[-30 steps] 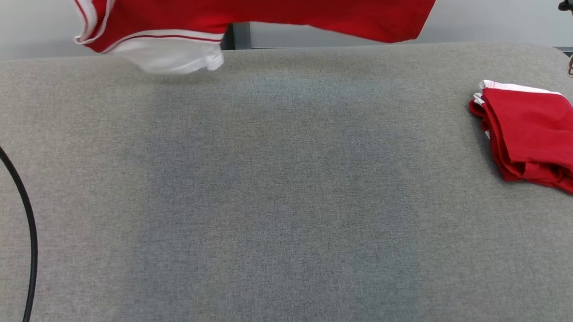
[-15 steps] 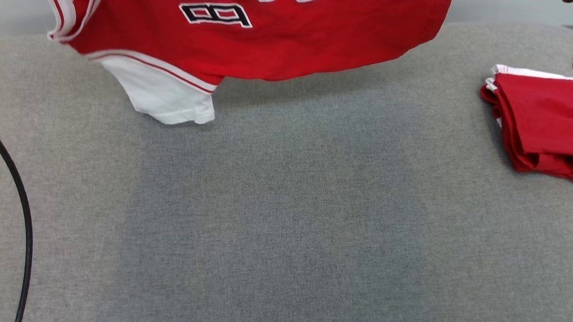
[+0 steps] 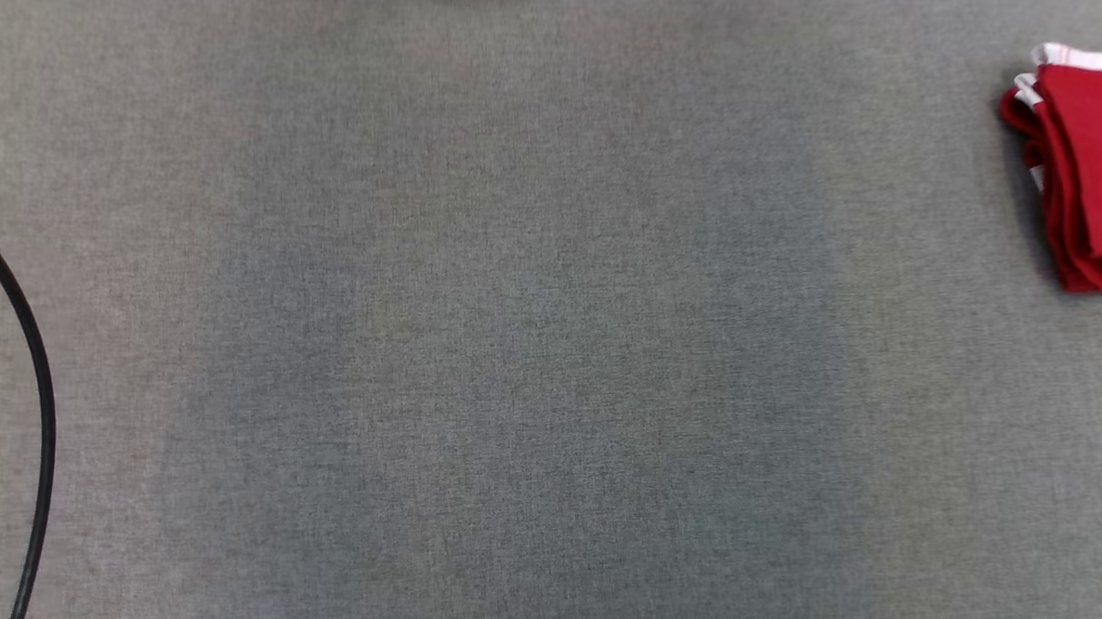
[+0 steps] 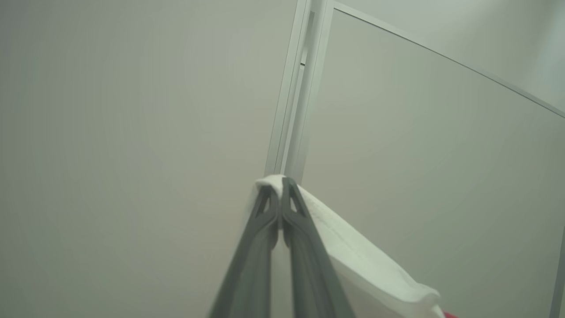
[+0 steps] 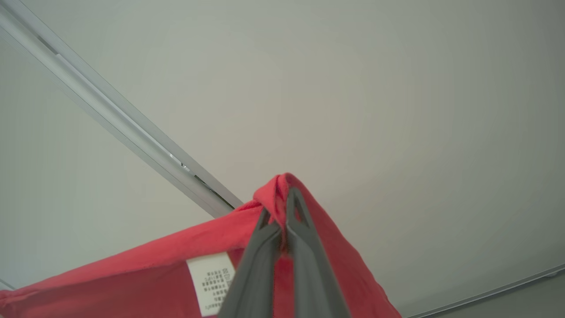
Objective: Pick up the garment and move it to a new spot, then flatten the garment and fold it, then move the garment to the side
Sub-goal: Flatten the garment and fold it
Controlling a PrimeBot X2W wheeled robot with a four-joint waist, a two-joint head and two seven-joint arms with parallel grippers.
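Garment [image 5: 154,278] held aloft against pale wall [image 5: 397,88] | left gripper [image 4: 279,185] clamped tight on its white edge | right gripper [image 5: 280,204] clamped tight on a red bunch beside the care label [image 5: 212,282] | folded red cloth [image 3: 1092,166] at right edge of grey cushion [image 3: 512,345]

The work surface [image 3: 512,345] is a flat expanse of grey woven fabric, slightly darker across its middle and paler toward the left and right margins. The wrist views show plain off-white wall panels [image 4: 132,110] joined by a light grey metal frame post [image 4: 289,101]; a similar frame strip [image 5: 119,119] crosses the panels in the right wrist view. Lighting is even and diffuse.
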